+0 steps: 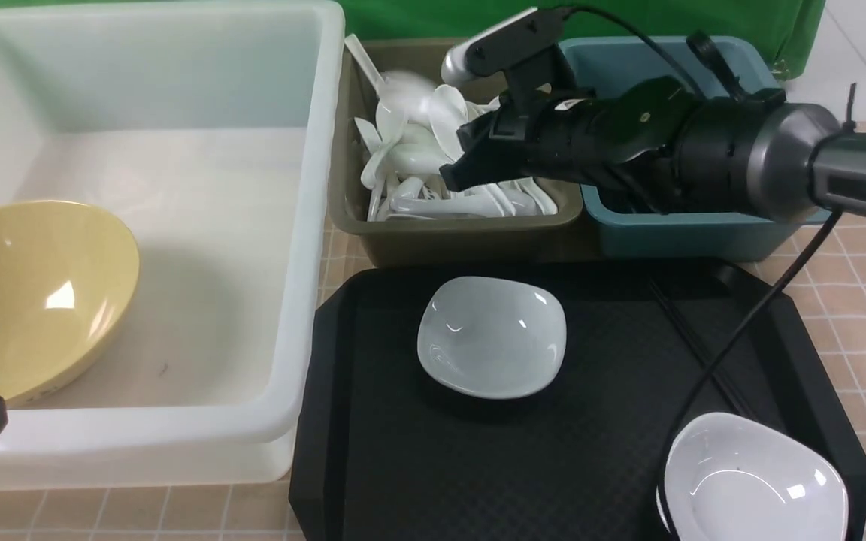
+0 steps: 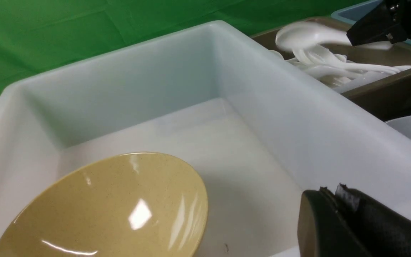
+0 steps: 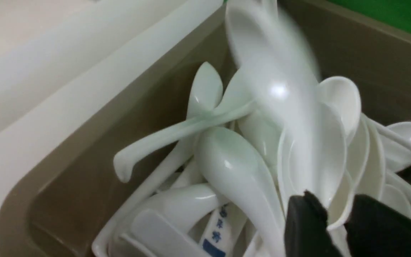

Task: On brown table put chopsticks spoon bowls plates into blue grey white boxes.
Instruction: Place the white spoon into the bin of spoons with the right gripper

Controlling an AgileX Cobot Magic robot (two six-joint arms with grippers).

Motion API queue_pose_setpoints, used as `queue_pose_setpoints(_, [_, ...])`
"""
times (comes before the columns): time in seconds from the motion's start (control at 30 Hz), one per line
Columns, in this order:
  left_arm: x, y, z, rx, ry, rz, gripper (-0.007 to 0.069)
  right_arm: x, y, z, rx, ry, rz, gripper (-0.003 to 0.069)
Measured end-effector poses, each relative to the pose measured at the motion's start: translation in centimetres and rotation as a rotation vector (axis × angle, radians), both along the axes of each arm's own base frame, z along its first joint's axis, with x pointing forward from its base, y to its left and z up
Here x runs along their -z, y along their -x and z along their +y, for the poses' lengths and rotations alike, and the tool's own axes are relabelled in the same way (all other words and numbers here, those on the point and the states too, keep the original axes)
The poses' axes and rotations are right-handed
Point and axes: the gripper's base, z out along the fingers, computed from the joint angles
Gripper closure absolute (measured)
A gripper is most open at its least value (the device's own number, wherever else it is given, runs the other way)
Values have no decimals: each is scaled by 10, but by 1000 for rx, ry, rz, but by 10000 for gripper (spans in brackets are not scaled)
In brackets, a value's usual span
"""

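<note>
The right fingers (image 3: 305, 228) stand parted over the olive bin (image 3: 66, 171), upper centre in the front view. The blurred white spoon (image 3: 280, 89) hangs above the spoon pile (image 3: 234, 171), its handle end at their gap. The left fingers (image 2: 319, 221), clenched on nothing, sit lower left near the yellow bowl (image 2: 112, 207), which lies in the white tub (image 2: 120, 89).

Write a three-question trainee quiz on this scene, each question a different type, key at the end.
1. True or false: the yellow bowl lies inside the white tub.
2. How many white bowls sit on the black tray?
3. Where are the spoons piled? A: olive bin. B: white tub. C: black tray.
Key: 1 true; 2 two; 3 A.
</note>
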Motion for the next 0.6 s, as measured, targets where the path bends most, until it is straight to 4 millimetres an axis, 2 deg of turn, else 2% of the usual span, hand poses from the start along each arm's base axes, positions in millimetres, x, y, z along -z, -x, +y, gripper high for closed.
queue_pose_setpoints(0.1, [1,0,0,-1,-2,0,623,-7,2,-1,-39,6,10,257])
queue_pose_setpoints(0.17, [1,0,0,-1,-2,0,623,-10,3,-3,-59,9,18,226])
queue_pose_setpoints(0.2, [0,0,0,0,-2,-2,623,-18,7,-7,-101,16,34,202])
queue_pose_setpoints(0.27, [0,0,0,0,-2,-3,623,-27,12,-12,-140,21,51,193])
queue_pose_setpoints(0.3, [0,0,0,0,-1,-4,623,-40,18,-23,-164,17,92,191])
queue_pose_setpoints(0.33, [0,0,0,0,-1,-4,623,-42,19,-24,-165,14,100,191])
queue_pose_setpoints(0.4, [0,0,0,0,-1,-5,623,-66,32,-48,-131,-13,216,202])
queue_pose_setpoints(0.47, [0,0,0,0,-1,-6,623,-74,42,-70,-70,37,323,223])
queue_pose_setpoints(0.5, [0,0,0,0,-1,-6,623,-75,44,-72,-50,29,344,225])
queue_pose_setpoints(0.53, [0,0,0,1,4,-6,623,-77,54,-90,31,103,436,241])
queue_pose_setpoints(0.6, [0,0,0,3,10,-5,623,-70,64,-101,90,189,514,246])
